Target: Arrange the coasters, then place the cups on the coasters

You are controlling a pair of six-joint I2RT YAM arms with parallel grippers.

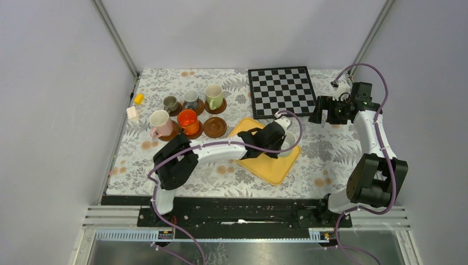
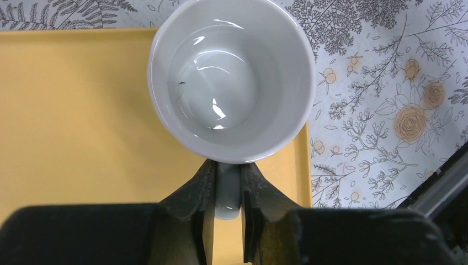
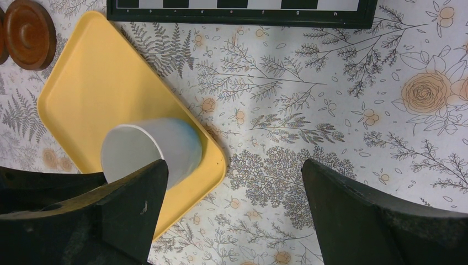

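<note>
Several dark-brown coasters sit in two rows at the left of the table. Cups stand on all but one of them: pale green (image 1: 213, 96), blue-grey (image 1: 191, 99), grey-brown (image 1: 170, 103), pinkish (image 1: 160, 123) and orange-red (image 1: 188, 121). One coaster (image 1: 214, 127) (image 3: 30, 33) is bare. The white cup (image 2: 232, 77) (image 3: 152, 152) stands upright on the yellow tray (image 1: 270, 168) near its right edge. My left gripper (image 2: 227, 171) (image 1: 278, 138) is shut on the white cup's handle (image 2: 229, 193). My right gripper (image 3: 234, 182) (image 1: 331, 110) hangs open over the floral cloth, holding nothing.
A chessboard (image 1: 281, 91) (image 3: 243, 11) lies at the back centre. Two small blocks, yellow (image 1: 138, 99) and pale (image 1: 132, 112), lie by the left edge. The tray's rim (image 2: 306, 165) runs just right of the cup. Bare floral cloth (image 3: 342, 127) lies between tray and right arm.
</note>
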